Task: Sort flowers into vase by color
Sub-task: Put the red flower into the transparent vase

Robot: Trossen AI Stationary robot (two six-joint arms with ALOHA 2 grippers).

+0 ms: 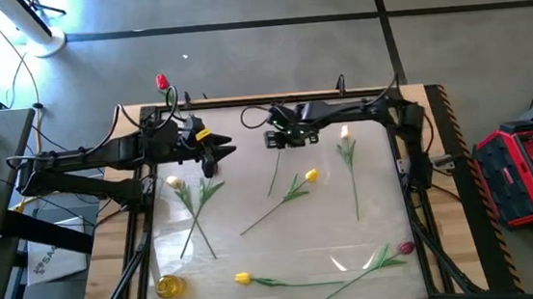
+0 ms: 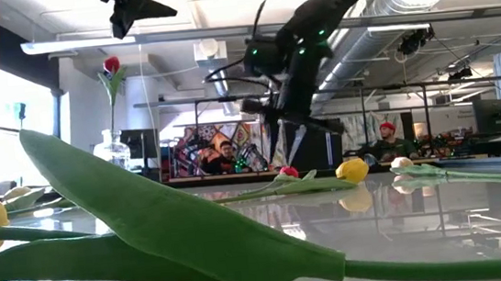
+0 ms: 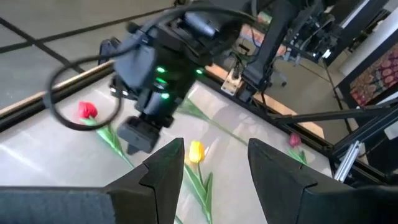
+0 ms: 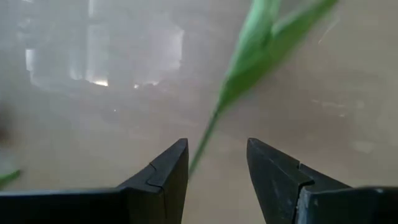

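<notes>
Several tulips lie flat on the clear table top. They include a red one with its stem, a yellow one, cream ones, a second yellow one and a maroon one. Another red tulip stands in a clear vase at the far left corner. My right gripper is open and points down over the red tulip's stem, a finger on either side, not touching it. My left gripper hangs open and empty, high over the table's far left.
A small yellow vase stands near the front left corner. A dark frame runs around the table. There is free table between the yellow tulip and the front flowers. People sit in the room behind.
</notes>
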